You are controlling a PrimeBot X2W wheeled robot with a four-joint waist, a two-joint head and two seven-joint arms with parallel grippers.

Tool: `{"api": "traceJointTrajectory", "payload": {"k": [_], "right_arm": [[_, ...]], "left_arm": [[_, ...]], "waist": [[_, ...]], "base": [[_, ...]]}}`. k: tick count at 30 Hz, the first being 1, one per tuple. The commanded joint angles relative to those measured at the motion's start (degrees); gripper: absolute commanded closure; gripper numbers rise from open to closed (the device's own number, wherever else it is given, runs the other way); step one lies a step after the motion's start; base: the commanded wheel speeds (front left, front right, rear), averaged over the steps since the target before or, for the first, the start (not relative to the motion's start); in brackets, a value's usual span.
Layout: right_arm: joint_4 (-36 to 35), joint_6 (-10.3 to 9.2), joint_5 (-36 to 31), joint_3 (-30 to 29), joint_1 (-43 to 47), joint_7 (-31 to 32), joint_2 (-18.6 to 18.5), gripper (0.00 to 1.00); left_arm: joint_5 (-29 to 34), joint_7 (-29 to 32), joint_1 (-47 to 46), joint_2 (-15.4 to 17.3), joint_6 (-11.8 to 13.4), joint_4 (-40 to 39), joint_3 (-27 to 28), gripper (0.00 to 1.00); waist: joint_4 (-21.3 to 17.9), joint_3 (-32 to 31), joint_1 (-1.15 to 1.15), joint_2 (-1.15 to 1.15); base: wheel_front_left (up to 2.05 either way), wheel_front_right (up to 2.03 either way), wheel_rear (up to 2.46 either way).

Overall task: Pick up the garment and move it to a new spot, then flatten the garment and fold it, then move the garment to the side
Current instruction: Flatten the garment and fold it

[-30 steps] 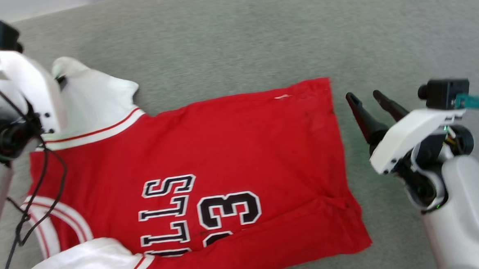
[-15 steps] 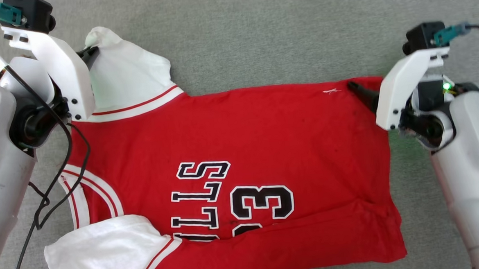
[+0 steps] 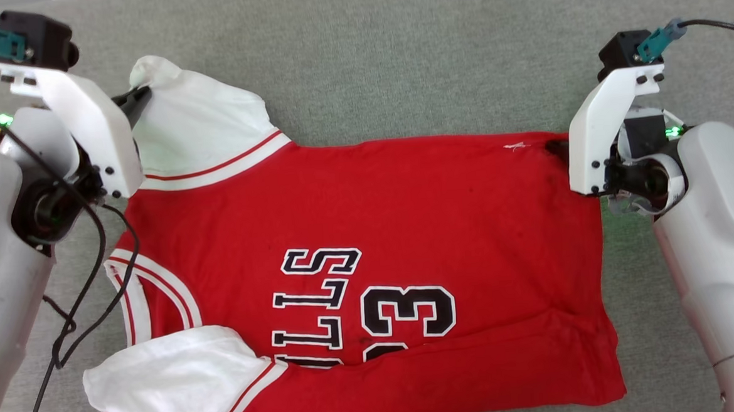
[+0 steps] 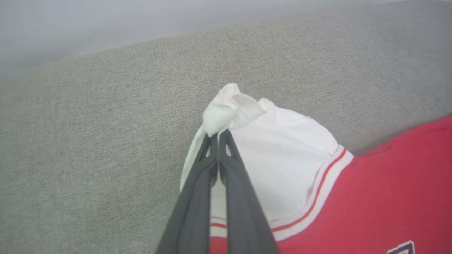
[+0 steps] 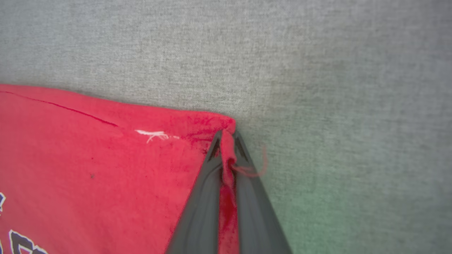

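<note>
The garment lies partly folded on the grey surface. The left end effector clamps a sleeve, and the right end effector clamps a hem corner. Folding seems under way.

The jersey is soft, matt knit cloth, red in the body; its sleeve is white cloth with flat striped trim; the lettering looks like smooth print; a loose thread frays at the hem; the grey upholstered surface is coarse, matt woven fabric; the left end effector and right end effector are matt dark plastic; the wrist bracket is smooth white plastic.
</note>
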Motion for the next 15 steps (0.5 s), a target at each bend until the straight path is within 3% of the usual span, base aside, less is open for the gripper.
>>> {"api": "traceJointTrajectory", "payload": {"k": [1, 8, 15], "right_arm": [[0.9, 0.01, 0.3, 0.8, 2.7, 0.3, 0.3, 1.00], [-5.7, 0.01, 2.5, -0.1, 4.8, -5.4, -1.7, 1.00], [-12.5, 0.01, 5.1, -1.5, 15.4, -7.7, -3.4, 1.00]], "left_arm": [[-0.6, -0.8, 1.3, 0.5, 0.1, -0.1, 0.7, 1.00], [-2.7, -4.4, 7.5, 1.6, 1.2, -2.8, 2.5, 1.00], [-5.8, -10.4, 20.3, 3.2, 5.2, -9.1, 5.7, 1.00]], "waist": [[0.0, -1.3, 0.00, 0.00], [0.7, -6.2, 0.00, 0.00], [1.5, -11.2, 0.00, 0.00]], "base": [[0.00, 0.00, 0.00], [0.00, 0.00, 0.00], [0.00, 0.00, 0.00]]}}
